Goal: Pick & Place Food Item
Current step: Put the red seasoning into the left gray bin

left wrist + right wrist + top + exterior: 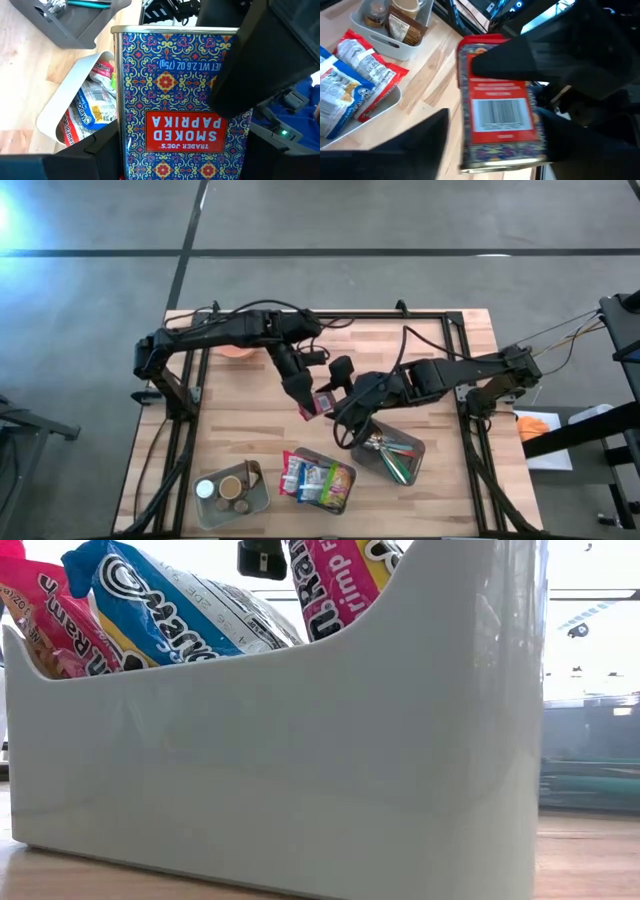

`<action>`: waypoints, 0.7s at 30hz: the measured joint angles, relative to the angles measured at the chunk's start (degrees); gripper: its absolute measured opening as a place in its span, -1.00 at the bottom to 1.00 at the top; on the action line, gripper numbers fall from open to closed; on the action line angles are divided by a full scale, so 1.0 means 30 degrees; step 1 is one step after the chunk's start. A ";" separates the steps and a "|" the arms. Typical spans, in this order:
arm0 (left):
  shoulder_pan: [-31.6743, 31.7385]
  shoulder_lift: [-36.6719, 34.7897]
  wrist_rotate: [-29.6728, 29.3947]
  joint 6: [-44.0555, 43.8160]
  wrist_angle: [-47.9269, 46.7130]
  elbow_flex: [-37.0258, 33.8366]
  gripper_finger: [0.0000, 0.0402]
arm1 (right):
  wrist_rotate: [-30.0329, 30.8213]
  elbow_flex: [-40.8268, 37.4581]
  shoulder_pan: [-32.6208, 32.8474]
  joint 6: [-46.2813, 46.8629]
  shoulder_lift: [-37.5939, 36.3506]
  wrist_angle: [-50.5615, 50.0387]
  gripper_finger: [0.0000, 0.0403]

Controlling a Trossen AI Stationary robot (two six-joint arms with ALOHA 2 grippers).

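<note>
on wooden table [240, 430], white bin [300, 760] of snacks

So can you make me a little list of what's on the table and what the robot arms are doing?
held item: smoked paprika tin, above the middle of the table
left end effector: shut on the tin
right end effector: at the tin from the other side, closing around it; grip not certain
white bin: ramen packets inside
grey bin, left: jars and a cup
grey bin, right: utensils
table: wooden top
</note>
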 joint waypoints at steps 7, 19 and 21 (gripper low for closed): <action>-0.0007 0.0000 -0.0114 -0.0002 -0.0011 -0.0007 0.41 | 0.0101 0.0022 -0.0021 -0.0081 0.0000 0.0097 0.02; 0.0029 0.0007 0.0827 -0.0373 0.0002 0.0436 0.92 | 0.0502 0.0029 0.0007 0.1871 -0.0047 0.0097 0.02; 0.0128 0.0015 0.0854 -0.0566 -0.0028 0.0666 0.87 | 0.0496 0.0035 0.0014 0.2452 -0.0137 0.0123 0.02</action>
